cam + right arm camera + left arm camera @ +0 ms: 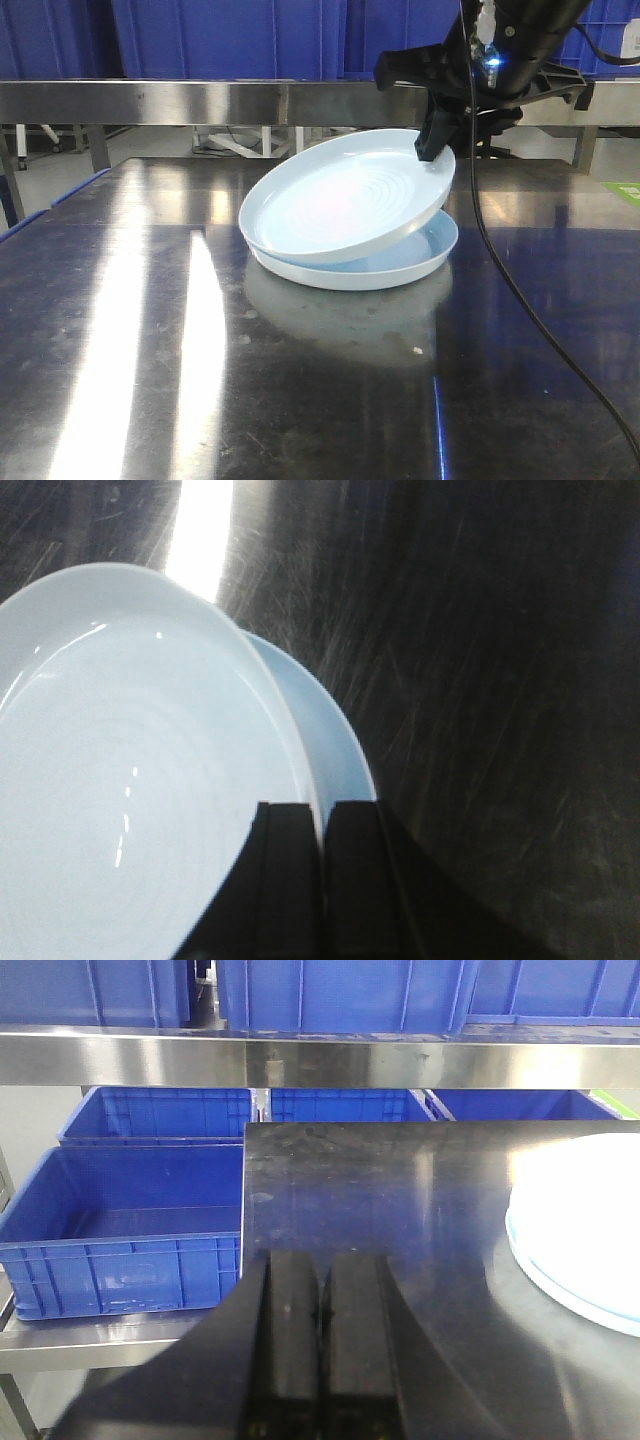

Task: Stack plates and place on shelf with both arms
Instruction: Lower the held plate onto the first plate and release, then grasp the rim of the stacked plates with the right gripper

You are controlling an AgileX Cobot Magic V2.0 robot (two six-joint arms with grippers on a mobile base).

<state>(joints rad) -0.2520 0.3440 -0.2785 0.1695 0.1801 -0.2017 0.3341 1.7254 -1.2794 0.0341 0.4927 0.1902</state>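
Two pale blue-white plates sit mid-table. The lower plate [400,262] lies flat on the steel table. The upper plate [340,195] leans on it, left edge down, right rim lifted. My right gripper [436,152] is shut on that raised rim; in the right wrist view the rim of the upper plate [130,810] runs between my right gripper's [322,815] jaws, with the lower plate [325,745] behind it. My left gripper [320,1275] is shut and holds nothing, near the table's left edge, with the plates [585,1225] to its right.
The dark, glossy steel table [150,330] reflects bright light. A steel shelf rail [200,100] crosses behind it with blue crates [230,35] above. More blue crates [120,1210] sit beside the table's left edge, lower down. A black cable [520,290] hangs from the right arm.
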